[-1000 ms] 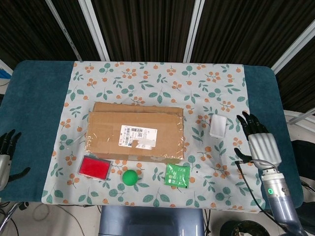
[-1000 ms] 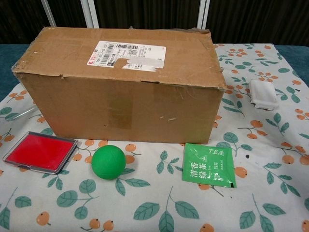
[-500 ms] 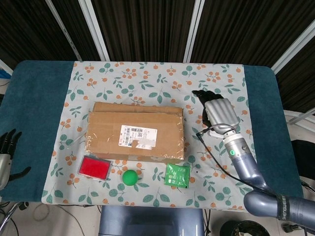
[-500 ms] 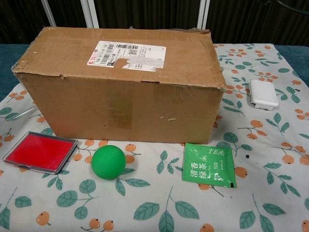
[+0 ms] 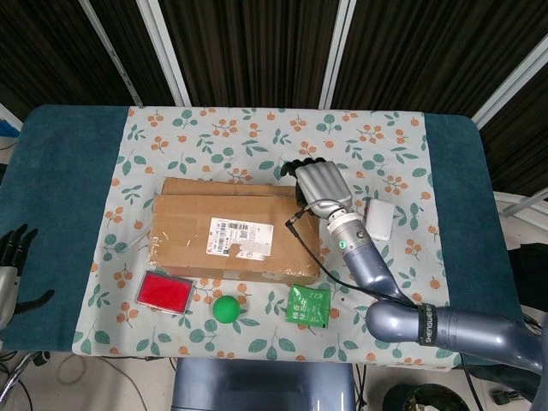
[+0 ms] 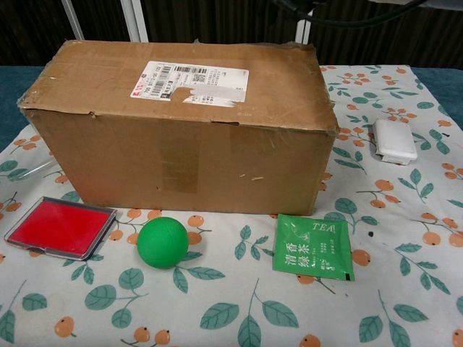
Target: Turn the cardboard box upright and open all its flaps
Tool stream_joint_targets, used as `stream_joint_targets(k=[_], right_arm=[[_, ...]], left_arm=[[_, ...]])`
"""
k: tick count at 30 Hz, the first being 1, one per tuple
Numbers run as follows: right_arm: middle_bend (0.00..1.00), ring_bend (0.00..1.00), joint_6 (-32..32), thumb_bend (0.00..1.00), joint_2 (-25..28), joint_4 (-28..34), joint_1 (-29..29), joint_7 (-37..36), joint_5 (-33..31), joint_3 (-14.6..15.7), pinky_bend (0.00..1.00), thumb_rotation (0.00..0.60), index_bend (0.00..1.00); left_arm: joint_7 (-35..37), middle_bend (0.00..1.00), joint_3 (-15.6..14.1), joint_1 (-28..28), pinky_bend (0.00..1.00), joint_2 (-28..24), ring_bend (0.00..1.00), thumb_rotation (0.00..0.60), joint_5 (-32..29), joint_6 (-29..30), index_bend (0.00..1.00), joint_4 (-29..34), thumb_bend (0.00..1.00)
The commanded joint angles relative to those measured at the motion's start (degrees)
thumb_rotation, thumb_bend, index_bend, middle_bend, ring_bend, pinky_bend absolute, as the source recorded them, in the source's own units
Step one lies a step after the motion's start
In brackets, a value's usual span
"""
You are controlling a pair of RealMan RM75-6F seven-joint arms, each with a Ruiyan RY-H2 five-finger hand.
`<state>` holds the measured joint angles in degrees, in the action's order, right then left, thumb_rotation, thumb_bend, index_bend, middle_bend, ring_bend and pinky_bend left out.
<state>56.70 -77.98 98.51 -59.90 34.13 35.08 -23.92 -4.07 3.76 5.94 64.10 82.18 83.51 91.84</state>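
Since a second ago the right hand has swung from the right side of the bench in over the far right corner of the cardboard box. Its fingers are curled nearly closed and hold nothing; whether they touch the box cannot be told from above. The white pad it hovered beside earlier now lies uncovered, just right of the arm. The box has not moved: it lies on its side in the middle of the bench, shipping label facing up, a flap sticking out open at the back. The left hand remains at the left edge, fingers apart, empty.

In front of the box lie a red tray, a green ball and a green tea packet, apart from one another. The bench is teal, covered by a white cloth printed with leaves and orange fruit. Behind it hang dark ribbed panels crossed by pale metal bars.
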Motion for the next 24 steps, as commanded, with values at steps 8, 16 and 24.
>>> stream_joint_targets(k=[8,16,24], right_arm=[[0.42,0.39,0.7,1.0,-3.2,-2.4,-2.4,0.0,-1.4,2.2,0.32,0.6,0.41],[0.43,0.4,0.9,1.0,-3.4,-2.0,-3.3,0.2,-2.3,3.4,0.32,0.6,0.41],[0.53,0.49,1.4,1.0,-2.4,-0.2,-4.2,1.5,-3.9,4.1,0.32,0.6,0.51]], left_arm=[[0.7,0.0,0.3,0.2,0.0,-0.3,0.0,0.6,-0.9,-0.7,0.0,0.2,0.09],[0.9,0.0,0.2,0.2,0.0,-0.4,0.0,0.6,-0.9,-0.7,0.0,0.4,0.09],[1.5,0.0,0.4,0.2,0.0,-0.7,0.0,0.6,-1.3,-0.8,0.0,0.7,0.09]])
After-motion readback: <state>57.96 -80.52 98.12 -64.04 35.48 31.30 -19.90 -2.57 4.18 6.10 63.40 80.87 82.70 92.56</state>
